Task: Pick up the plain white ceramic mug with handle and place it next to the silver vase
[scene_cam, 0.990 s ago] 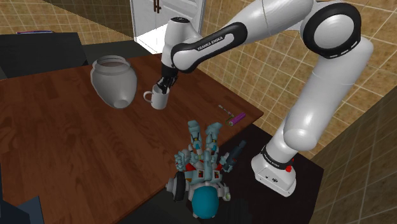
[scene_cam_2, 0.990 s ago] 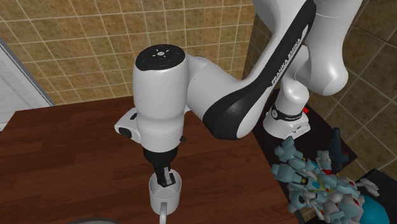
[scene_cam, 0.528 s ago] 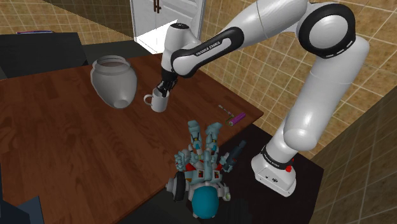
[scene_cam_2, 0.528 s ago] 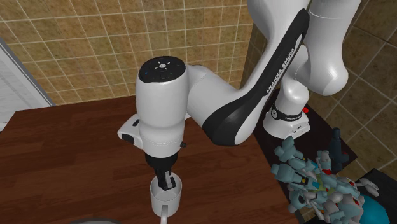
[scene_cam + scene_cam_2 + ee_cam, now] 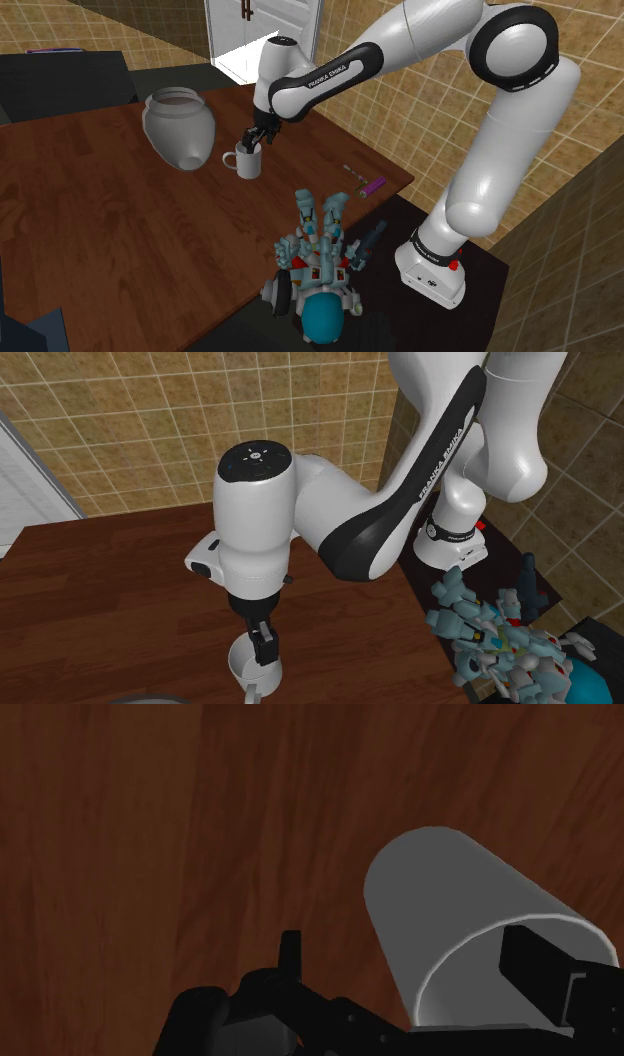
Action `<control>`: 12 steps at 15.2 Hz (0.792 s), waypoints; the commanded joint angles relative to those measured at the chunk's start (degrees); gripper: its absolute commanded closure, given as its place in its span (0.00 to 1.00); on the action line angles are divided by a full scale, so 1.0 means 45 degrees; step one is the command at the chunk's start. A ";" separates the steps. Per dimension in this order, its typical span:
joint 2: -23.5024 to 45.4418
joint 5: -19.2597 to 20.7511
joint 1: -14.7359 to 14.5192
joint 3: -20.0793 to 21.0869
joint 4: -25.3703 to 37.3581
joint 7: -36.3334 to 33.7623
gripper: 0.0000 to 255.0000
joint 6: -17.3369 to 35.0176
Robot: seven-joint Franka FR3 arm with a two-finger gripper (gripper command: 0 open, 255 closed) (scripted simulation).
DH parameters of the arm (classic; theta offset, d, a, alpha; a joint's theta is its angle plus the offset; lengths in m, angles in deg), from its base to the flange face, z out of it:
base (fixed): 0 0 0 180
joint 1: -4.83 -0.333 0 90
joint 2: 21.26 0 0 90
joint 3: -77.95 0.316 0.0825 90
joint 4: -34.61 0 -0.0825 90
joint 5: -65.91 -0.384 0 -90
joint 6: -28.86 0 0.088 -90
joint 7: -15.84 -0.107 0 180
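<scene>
Shoulder view
- Mug (image 5: pixel 248 165): white, upright on the dark wooden table (image 5: pixel 100 220), handle turned toward the vase.
- Vase (image 5: pixel 178 130): grey, round-bellied, wide mouth, at the mug's left in this view; near it, a small gap between them.
- Gripper (image 5: pixel 257 138): black, pointing down right over the mug's rim, fingertips at the opening.
- Other items: blue-grey toy robot (image 5: pixel 315 255) at the table's near edge; small purple object (image 5: pixel 372 187) by the right-hand corner.

Second exterior view
- Gripper (image 5: pixel 262 644): hangs straight down from the white wrist, tips level with the mug's (image 5: pixel 240 667) rim on its right side.
- Table (image 5: pixel 100 592): same dark wood, tiled wall (image 5: pixel 130 432) behind.

Wrist view
- Pincer state: fingers spread apart, nothing clamped. One finger sits inside the mug (image 5: pixel 440 894), the other stands outside, with table wood (image 5: pixel 150 824) showing between it and the mug's wall.
- Gripper (image 5: pixel 412 954): straddles the rim on one side.
</scene>
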 commanded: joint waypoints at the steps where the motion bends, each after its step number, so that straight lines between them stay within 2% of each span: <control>1: 0.0000 0.0000 0.0000 0.0000 0.0000 0.0000 0.00 0.0000; 5: -0.1129 -0.0335 0.0058 0.0050 0.0294 0.0229 0.00 -0.1401; 12: -0.1129 -0.0335 0.0055 0.0047 0.0294 0.0229 0.00 -0.1401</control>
